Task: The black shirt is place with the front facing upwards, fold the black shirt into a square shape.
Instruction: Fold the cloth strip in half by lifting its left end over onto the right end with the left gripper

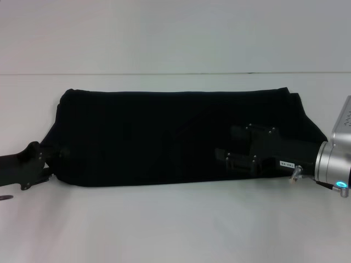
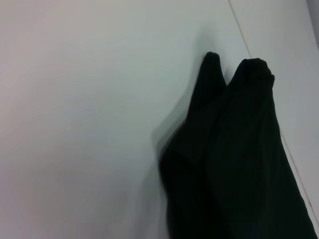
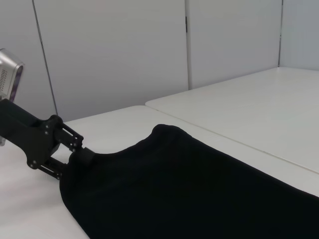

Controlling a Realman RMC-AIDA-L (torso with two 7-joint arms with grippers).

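Note:
The black shirt (image 1: 164, 137) lies on the white table as a long band running left to right; no lettering or label shows. My left gripper (image 1: 48, 160) is at the band's near left corner and is closing on the cloth edge, still well open. It also shows in the right wrist view (image 3: 82, 155), its jaws open at the shirt (image 3: 189, 189) there. My right gripper (image 1: 225, 143) reaches in from the right, low over the right part of the shirt, with its jaws spread. The left wrist view shows only a bunched end of the shirt (image 2: 234, 159).
The white table (image 1: 175, 219) extends in front of and behind the shirt. A seam between table tops (image 1: 175, 73) runs behind it. Grey wall panels (image 3: 114, 50) stand beyond the table in the right wrist view.

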